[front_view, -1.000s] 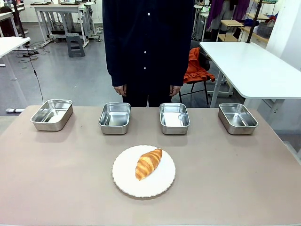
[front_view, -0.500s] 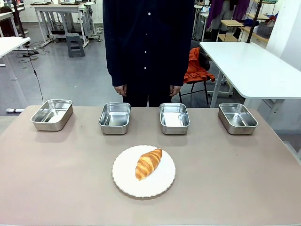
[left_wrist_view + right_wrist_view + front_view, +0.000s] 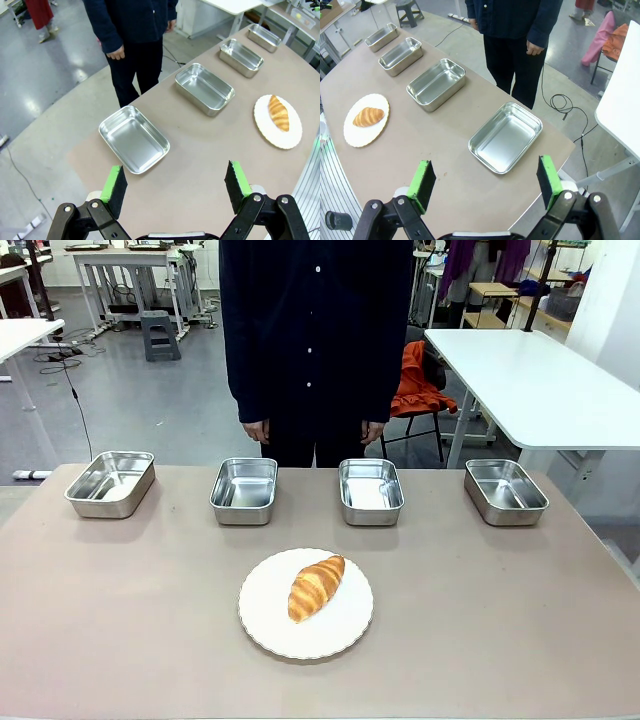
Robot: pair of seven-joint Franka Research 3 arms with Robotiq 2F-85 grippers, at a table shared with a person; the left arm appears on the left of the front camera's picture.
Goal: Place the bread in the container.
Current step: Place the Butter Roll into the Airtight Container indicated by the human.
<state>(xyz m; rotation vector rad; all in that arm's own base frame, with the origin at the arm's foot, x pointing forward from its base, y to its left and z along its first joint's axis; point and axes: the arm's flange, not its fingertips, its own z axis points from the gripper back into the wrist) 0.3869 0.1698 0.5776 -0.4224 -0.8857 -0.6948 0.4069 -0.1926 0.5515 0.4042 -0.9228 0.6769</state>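
Leftmost, the left gripper [image 3: 175,182] hangs above the table's [image 3: 120,600] left end. Its jaws are spread wide and empty, and its green pads [image 3: 114,181] frame bare tabletop just short of the left pan [image 3: 134,139]. The left wrist view looks at a slant into that pan and finds it empty, while the front view gives its outer wall and its place at the far left corner.

Next along the far edge sit the second pan [image 3: 244,490] and the third pan [image 3: 370,491], both empty and apart from each other. A person [image 3: 315,330] stands just behind the gap between them, hands [image 3: 256,430] down at the sides.

The front view sets the plate [image 3: 340,625] toward the near edge, midway across and in line with that gap. The bread [image 3: 315,587] lies on the plate at a slant, its upper end toward the third pan, well apart from every pan. Each wrist view shows the row of pans running away from its camera, with the plate off to one side.

The right pan [image 3: 506,491] sits at the far right corner, empty. Above the table's right end the right gripper [image 3: 485,177] hangs with its jaws spread and nothing between them, the right pan just beyond its pads. The right wrist view adds a black cable [image 3: 560,102] on the floor behind the table.
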